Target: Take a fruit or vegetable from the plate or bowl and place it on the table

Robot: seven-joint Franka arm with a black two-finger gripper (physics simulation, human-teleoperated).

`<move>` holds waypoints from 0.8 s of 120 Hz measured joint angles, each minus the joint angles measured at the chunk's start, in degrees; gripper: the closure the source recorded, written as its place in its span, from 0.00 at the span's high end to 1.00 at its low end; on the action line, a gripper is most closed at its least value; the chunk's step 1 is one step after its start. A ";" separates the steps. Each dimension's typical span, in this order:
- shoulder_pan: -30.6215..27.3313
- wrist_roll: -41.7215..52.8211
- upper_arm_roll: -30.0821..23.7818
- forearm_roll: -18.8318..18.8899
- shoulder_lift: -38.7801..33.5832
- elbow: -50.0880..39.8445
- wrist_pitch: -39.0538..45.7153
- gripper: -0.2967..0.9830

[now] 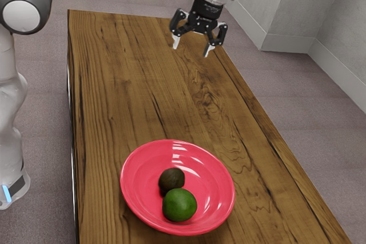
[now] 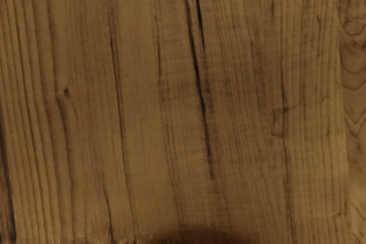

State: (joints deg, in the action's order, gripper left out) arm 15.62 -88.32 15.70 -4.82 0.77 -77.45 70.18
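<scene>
My gripper (image 1: pixel 191 51) is high over the far end of the table in the exterior view, its two fingers spread wide with nothing between them. Well away from it, near the table's close end, a pink-red bowl (image 1: pixel 140 167) rests on the wood. Inside lie a dark brown-green avocado-like fruit (image 1: pixel 171 180) and a green round fruit (image 1: pixel 179 205), side by side and seemingly touching. In the wrist view, bare wood of the table (image 2: pixel 154 101) lies under my hand.
The wooden table (image 1: pixel 126 84) stretches from the far end to the bowl, with its long edges at the exterior view's left and right. A grey wall (image 1: pixel 303 10) stands beyond the floor at the upper right.
</scene>
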 joint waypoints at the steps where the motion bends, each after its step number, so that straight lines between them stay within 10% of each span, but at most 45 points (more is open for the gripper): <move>1: 0.01 -0.68 0.02 -0.06 0.02 0.00 0.16 0.77; 39: -1.31 -17.15 -1.01 -1.12 -0.93 1.38 3.35 0.77; 75: -1.44 -7.88 -0.75 -5.32 1.43 0.43 4.10 0.77; 96: 14.20 -0.91 -0.80 -5.56 1.04 -8.76 8.96 0.77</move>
State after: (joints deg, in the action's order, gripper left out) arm 29.82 -89.24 14.90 -10.37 1.81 -86.21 79.14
